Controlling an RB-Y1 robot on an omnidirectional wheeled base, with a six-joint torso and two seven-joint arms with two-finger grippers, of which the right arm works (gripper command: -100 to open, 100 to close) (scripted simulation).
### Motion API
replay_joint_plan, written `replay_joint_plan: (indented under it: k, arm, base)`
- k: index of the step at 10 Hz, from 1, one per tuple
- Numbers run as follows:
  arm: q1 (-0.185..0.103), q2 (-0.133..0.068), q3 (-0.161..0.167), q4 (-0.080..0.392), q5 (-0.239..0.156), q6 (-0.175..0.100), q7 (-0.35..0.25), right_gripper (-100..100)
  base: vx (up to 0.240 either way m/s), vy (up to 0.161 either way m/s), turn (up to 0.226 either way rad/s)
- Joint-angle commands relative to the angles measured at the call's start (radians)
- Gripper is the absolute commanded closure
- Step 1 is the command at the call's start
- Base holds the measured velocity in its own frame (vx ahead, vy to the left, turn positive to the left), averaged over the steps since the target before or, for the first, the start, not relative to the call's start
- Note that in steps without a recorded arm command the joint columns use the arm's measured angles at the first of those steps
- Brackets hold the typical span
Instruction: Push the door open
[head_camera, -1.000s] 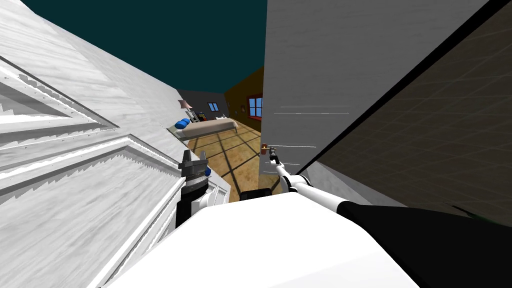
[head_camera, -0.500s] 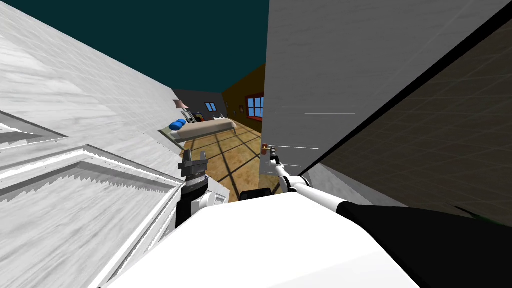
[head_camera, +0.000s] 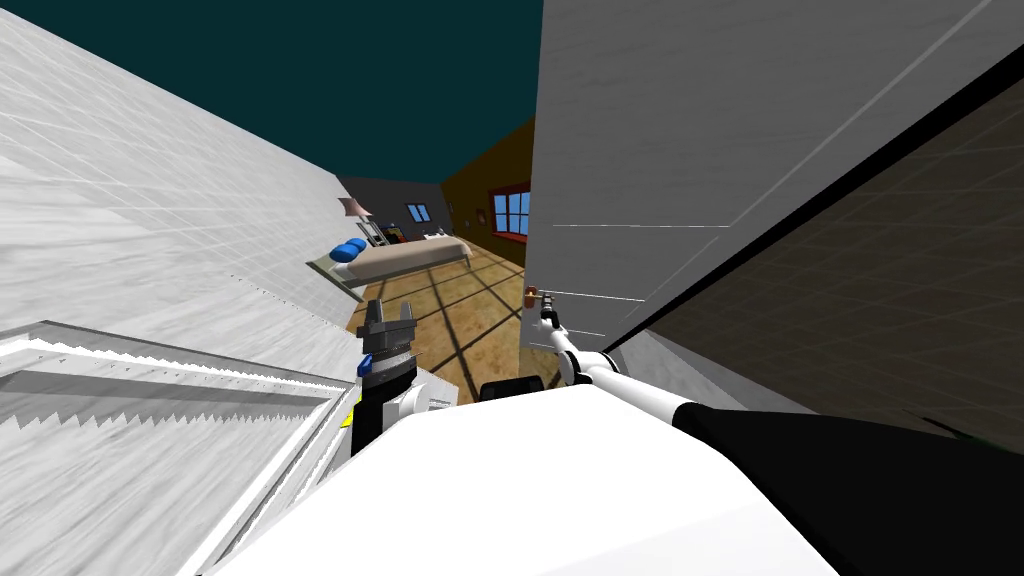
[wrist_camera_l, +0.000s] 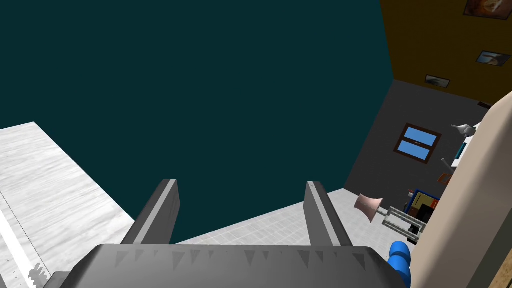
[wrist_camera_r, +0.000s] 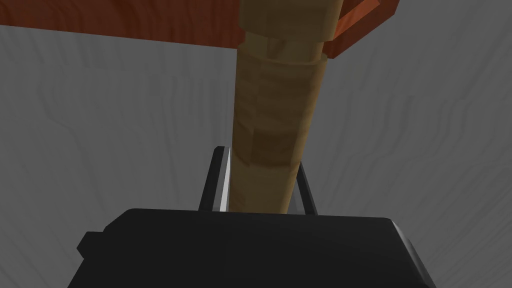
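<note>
A: Start with the view from up on its head. Where's the door?

B: It's the big grey door (head_camera: 640, 150) on the robot's right, partly open. You can see a bed (head_camera: 410, 257) past it. The right gripper (head_camera: 546, 313) is out at the little brown handle (head_camera: 531, 294), with its arm stretched long.

A: What could go wrong?

B: I think the arm could run out of reach when the door swings. The left gripper (head_camera: 389, 328) is also close to the white panelled wall (head_camera: 150, 300) — it could bump there.

A: And the left hand's camera?

B: Its fingers (wrist_camera_l: 160, 210) are wide apart and hold nothing.

A: And the right hand's camera?

B: Its fingers (wrist_camera_r: 220, 180) squeeze the handle, but at the end away from the red-brown plate (wrist_camera_r: 125, 20). A hard push might make them slip off — then the door stops.
</note>
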Motion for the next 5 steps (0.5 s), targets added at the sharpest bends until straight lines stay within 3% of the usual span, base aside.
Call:
replay_joint_plan:
  k: [1, 5]
  arm:
    - [-0.019, -0.013, -0.025, 0.029, -0.016, -0.028, 0.025, 100]
    - [-0.032, 0.013, -0.070, 0.042, -0.049, -0.045, 0.088, 100]
  base:
    - [0.141, 0.041, -0.056]
    - [0.142, 0.045, -0.053]
